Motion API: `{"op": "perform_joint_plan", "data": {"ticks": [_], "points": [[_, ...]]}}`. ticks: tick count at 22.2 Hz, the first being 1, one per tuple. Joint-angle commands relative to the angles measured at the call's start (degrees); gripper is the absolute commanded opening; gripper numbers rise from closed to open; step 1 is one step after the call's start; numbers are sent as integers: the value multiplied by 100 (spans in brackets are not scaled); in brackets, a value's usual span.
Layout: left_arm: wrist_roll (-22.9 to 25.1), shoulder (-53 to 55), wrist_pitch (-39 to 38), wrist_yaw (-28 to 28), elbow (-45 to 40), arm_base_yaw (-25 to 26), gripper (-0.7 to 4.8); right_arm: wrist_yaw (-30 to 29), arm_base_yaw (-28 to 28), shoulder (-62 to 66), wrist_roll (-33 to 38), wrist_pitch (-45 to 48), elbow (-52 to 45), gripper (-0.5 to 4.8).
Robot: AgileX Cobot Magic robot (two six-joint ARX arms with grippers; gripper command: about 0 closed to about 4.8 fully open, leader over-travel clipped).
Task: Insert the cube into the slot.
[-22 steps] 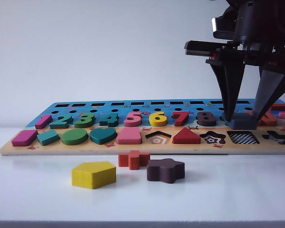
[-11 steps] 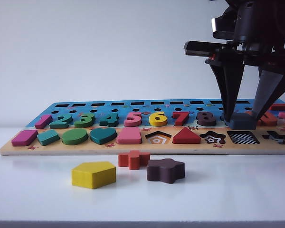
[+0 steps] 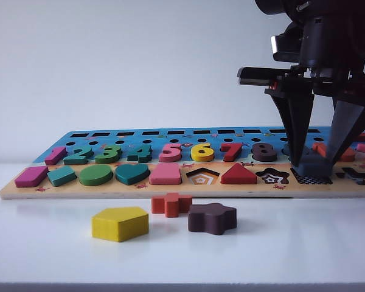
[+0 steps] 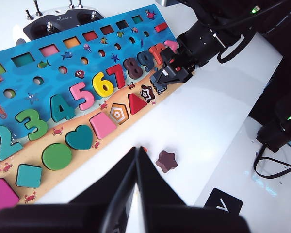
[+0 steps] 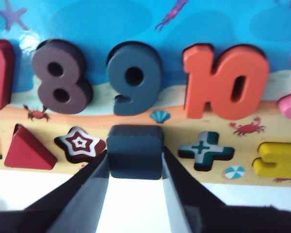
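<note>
My right gripper (image 3: 314, 164) points down at the right end of the wooden puzzle board (image 3: 109, 190), shut on the navy cube (image 3: 314, 166). The cube sits low over the checkerboard slot (image 3: 303, 179), whose floor shows only as a strip at its front edge. In the right wrist view the cube (image 5: 135, 150) lies between the two fingers, between the star cut-out (image 5: 80, 142) and the cross cut-out (image 5: 206, 149), and covers the slot. The left gripper (image 4: 137, 151) hangs shut and empty above the table, in front of the board's middle.
A yellow pentagon (image 3: 120, 223), a red cross piece (image 3: 171, 204) and a dark brown star (image 3: 212, 218) lie loose on the white table in front of the board. A radio controller (image 4: 63, 22) sits behind the board. Raised number blocks stand just behind the cube.
The right gripper has brought the cube forward and down, from just behind the checkerboard slot to over it, hiding most of the checkerboard. The loose pieces have stayed put.
</note>
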Motion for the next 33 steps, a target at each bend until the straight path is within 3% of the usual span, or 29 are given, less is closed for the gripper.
{"op": "perform_joint_plan", "data": {"ticks": [1, 33], "points": [[26, 4, 70, 26, 13, -4, 10, 50, -20, -22, -39, 44, 13, 5], [26, 4, 70, 26, 13, -4, 10, -153, -26, -22, -35, 4, 11, 5]]}}
